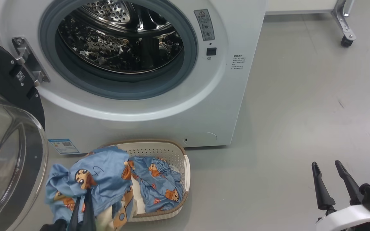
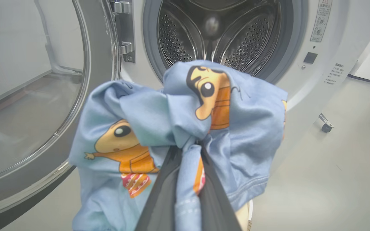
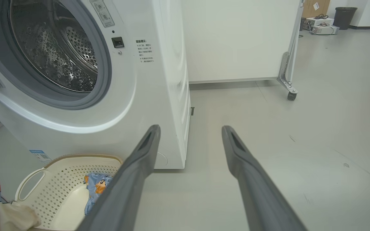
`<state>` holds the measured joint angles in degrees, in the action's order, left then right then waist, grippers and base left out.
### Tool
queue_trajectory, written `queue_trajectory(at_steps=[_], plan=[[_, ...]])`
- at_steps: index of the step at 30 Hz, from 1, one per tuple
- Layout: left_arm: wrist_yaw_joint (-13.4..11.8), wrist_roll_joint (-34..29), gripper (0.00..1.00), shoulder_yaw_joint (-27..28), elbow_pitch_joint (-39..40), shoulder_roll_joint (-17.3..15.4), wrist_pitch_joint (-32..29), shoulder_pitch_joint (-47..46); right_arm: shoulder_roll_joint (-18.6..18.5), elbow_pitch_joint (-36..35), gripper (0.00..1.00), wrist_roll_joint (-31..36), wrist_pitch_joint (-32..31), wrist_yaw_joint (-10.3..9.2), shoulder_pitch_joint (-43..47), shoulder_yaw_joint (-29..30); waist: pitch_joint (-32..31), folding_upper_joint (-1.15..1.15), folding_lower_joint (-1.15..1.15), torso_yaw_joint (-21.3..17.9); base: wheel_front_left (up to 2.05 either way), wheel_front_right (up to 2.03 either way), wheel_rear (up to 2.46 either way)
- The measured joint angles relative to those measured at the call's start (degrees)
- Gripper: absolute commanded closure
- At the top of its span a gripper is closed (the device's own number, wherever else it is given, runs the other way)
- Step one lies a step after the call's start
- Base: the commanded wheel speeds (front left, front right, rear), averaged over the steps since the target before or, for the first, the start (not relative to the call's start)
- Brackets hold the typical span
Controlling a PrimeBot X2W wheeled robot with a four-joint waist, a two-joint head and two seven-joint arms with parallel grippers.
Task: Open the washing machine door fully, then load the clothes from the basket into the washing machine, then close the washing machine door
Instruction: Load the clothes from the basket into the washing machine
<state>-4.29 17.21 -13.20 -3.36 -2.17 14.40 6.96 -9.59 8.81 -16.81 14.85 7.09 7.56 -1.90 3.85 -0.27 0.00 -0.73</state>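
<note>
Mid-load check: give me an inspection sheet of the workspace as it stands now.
Surface: grey floor, few dark scuffs.
Job's things: washing machine door swung open; basket on the floor before the washing machine; one blue printed piece lifted, another lying in the basket.
Clutter: nothing seen.
Grippers: left gripper shut on the lifted piece; right gripper open, holding nothing.
Cables: cannot tell, far equipment too small.
Surroundings: white panel on castors; black bin far off.

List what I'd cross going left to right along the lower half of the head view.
washing machine door, standing open → clothes pinched in the shut left hand → basket → bare floor → open right hand
</note>
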Motion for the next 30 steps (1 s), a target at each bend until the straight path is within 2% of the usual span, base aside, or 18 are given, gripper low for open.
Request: queue_trajectory(at_steps=[10,21,30], plan=[[0.02,-2.32,1.00,-1.16,1.37,-0.01,0.00,-7.37,1.04,-2.13,0.00,-0.12,0.00,0.00,-4.89,-1.10,5.69,0.00,0.00,-0.87,0.00,0.00,0.00],[0.00,-2.88,1.00,0.40,1.57,-0.08,-0.01,-17.04,2.25,-2.81,0.00,-0.16,0.00,0.00,-9.93,-2.08,12.52,0.00,0.01,-2.89,0.00,0.00,0.00],[-0.42,-3.93,1.00,2.54,0.86,-2.07,-1.35,-26.24,3.25,-2.86,0.00,-0.40,0.00,0.00,-14.19,-3.90,17.58,0.00,0.01,-5.58,0.00,0.00,0.00]])
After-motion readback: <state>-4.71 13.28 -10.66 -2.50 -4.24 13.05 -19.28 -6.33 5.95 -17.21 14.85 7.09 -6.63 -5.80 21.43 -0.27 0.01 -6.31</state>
